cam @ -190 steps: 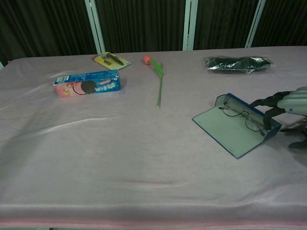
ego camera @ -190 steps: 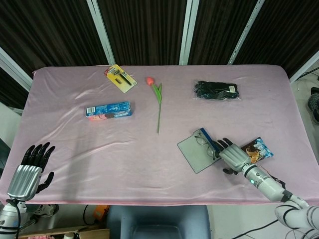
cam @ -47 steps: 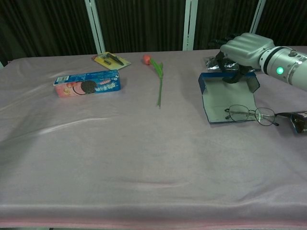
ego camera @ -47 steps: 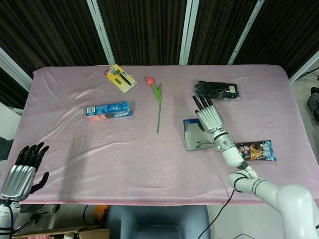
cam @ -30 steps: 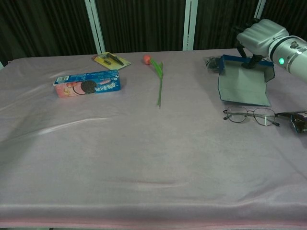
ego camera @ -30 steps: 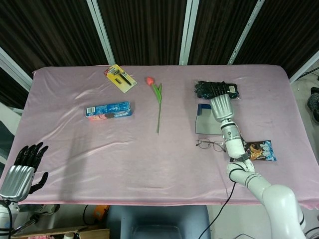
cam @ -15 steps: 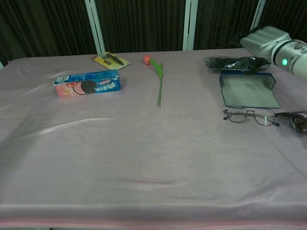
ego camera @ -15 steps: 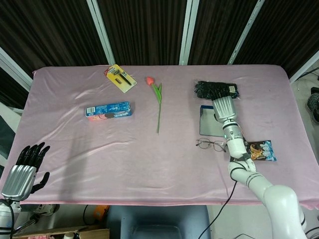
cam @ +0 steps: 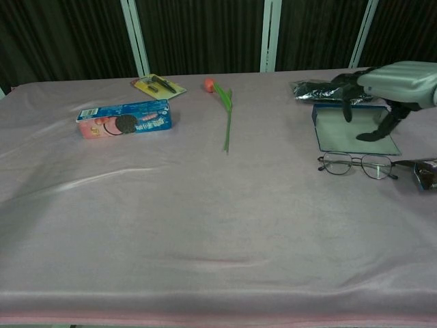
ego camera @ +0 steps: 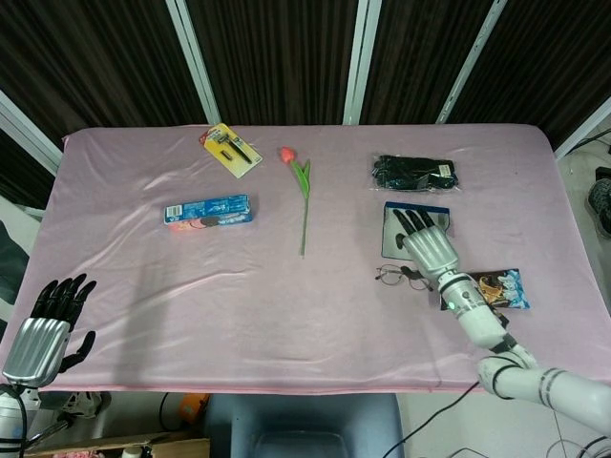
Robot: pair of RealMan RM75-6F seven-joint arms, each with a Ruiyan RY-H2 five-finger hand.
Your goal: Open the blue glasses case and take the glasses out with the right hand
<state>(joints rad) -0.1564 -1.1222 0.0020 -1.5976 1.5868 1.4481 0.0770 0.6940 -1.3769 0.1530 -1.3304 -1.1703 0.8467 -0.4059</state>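
Note:
The blue glasses case (ego camera: 394,221) (cam: 341,130) lies open and flat on the pink cloth at the right, its grey lining up. The thin-framed glasses (ego camera: 398,277) (cam: 355,165) lie on the cloth just in front of the case, outside it. My right hand (ego camera: 426,242) (cam: 382,85) hovers over the case with fingers spread, holding nothing. My left hand (ego camera: 50,320) hangs open off the table's front left corner, seen only in the head view.
A black packet (ego camera: 414,173) (cam: 334,89) lies behind the case. A snack packet (ego camera: 498,287) (cam: 427,172) sits right of the glasses. A tulip (ego camera: 302,191) (cam: 225,109), a blue biscuit box (ego camera: 207,210) (cam: 123,119) and a yellow card (ego camera: 232,149) lie further left.
My right hand let go of the case, which settled flat on the cloth, and drew back toward me to hover over it. The glasses had already come out of the case onto the cloth.

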